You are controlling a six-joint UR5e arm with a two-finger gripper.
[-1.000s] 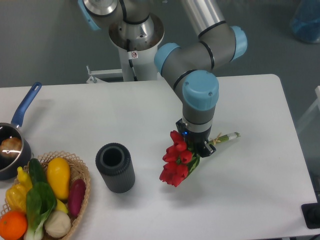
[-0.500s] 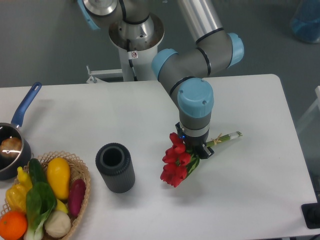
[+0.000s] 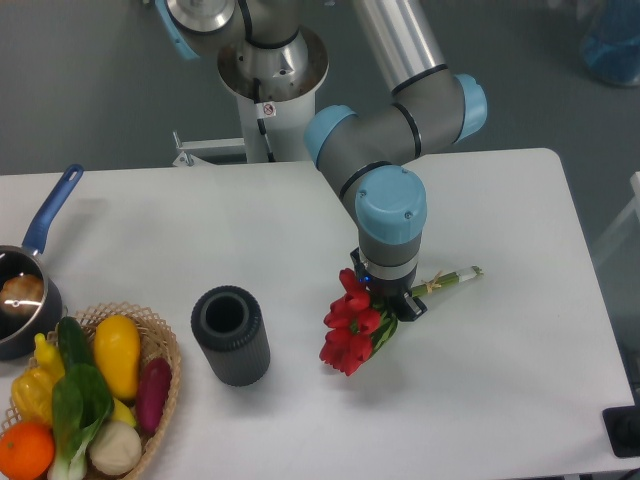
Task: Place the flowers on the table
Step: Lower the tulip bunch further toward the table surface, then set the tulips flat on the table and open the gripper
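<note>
Flowers (image 3: 352, 325) are over the table (image 3: 500, 380), right of the vase (image 3: 231, 335); gripper (image 3: 392, 302) sits over their stems, grip state unclear.

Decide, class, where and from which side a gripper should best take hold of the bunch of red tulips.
Grip the flowers on the green stems, between the red heads and the tie near the stem ends, coming from above. The bunch lies slanted and low over the table, so the narrow stems fit between two fingers; the heads look bulky and fragile.

One tulip bunch (image 3: 350, 325), one vase (image 3: 231, 336), one basket (image 3: 158, 341), one pan (image 3: 25, 300).
</note>
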